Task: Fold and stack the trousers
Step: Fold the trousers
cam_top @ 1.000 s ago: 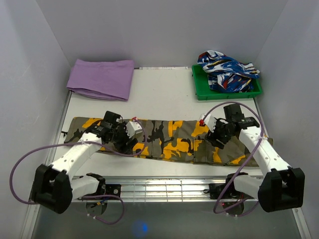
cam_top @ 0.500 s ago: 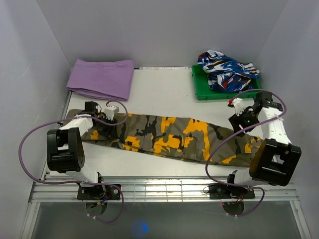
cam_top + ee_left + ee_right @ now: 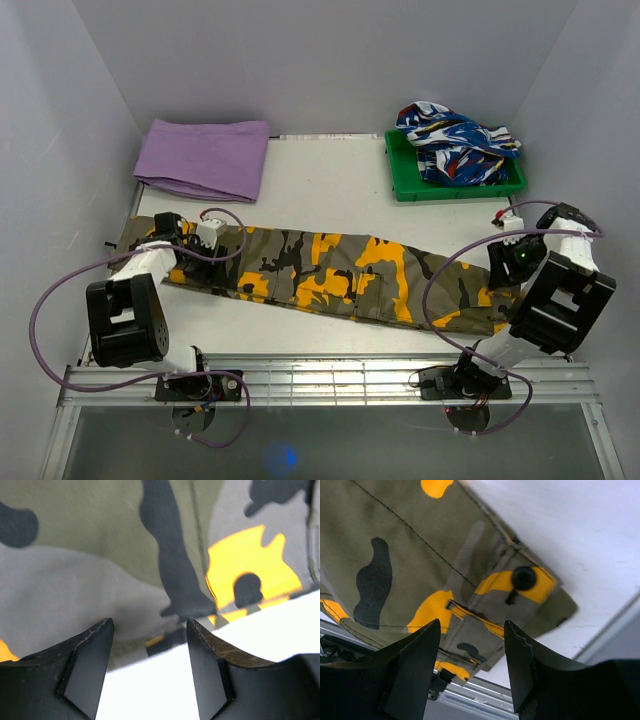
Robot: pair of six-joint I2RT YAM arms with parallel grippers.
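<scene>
Top external view gives me the count: one pair of camouflage trousers (image 3: 330, 275), one folded purple cloth (image 3: 205, 158), one green tray (image 3: 400, 187) holding one blue, white and red garment (image 3: 455, 140), and my two pincers. The trousers lie stretched out across the near part of the white table (image 3: 330, 195), slanting from its left edge down to its right edge. My left pincer (image 3: 203, 250) is over their left end and my right pincer (image 3: 510, 262) over their right end.

My left wrist view adds that my left pincer (image 3: 150, 625) is released, its fingers spread above the hem where cloth meets bare table. My right wrist view shows my right pincer (image 3: 471, 625) released too, above the waistband. Only this view shows the black button (image 3: 524, 577) on an orange patch.
</scene>
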